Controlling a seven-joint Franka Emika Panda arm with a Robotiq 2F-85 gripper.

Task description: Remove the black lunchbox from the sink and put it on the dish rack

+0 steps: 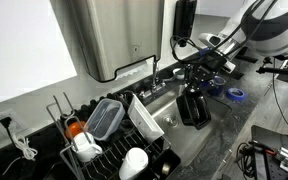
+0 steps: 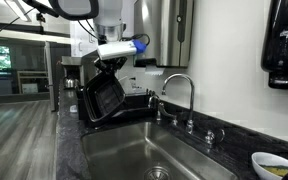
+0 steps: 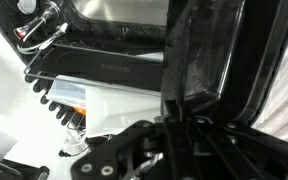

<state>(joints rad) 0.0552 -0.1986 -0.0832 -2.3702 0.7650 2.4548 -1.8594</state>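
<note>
**Black lunchbox held above the sink, rack well to its left**

A kitchen corner: a dark stone worktop (image 1: 229, 135) runs along a pale wall, with a brushed-steel dispenser (image 1: 114, 35) mounted above it.

At the far left in an exterior view stands the dish rack (image 1: 60, 108), black wire with upright prongs. It carries a clear container (image 1: 104, 117) leaning on its side, a white cup (image 1: 134, 162) turned mouth down at the front, and something small and orange (image 1: 74, 128) near the back.

Just right of the rack lies the sink (image 1: 164, 125), a steel basin with the chrome faucet (image 1: 154, 72) at its wall side.

Over the sink's right end hangs the black lunchbox (image 1: 192, 108), lifted off the basin floor and well apart from the rack. The tool (image 1: 199, 75) comes down from the arm at the upper right and is clamped narrow on the lunchbox's upper wall.

In an exterior view from low down, the lunchbox (image 2: 106, 97) tilts, its open side towards the camera, under the tool (image 2: 114, 60). The basin (image 2: 134, 150) lies below it, the faucet (image 2: 179, 95) to its right, and a black soap dispenser (image 2: 284, 45) on the wall beyond that.

The wrist view shows rack prongs (image 3: 59, 95) at the left and the lunchbox's glossy wall (image 3: 234, 50) filling the right.

Further right on the worktop lies a blue tape roll (image 1: 237, 93).
</note>
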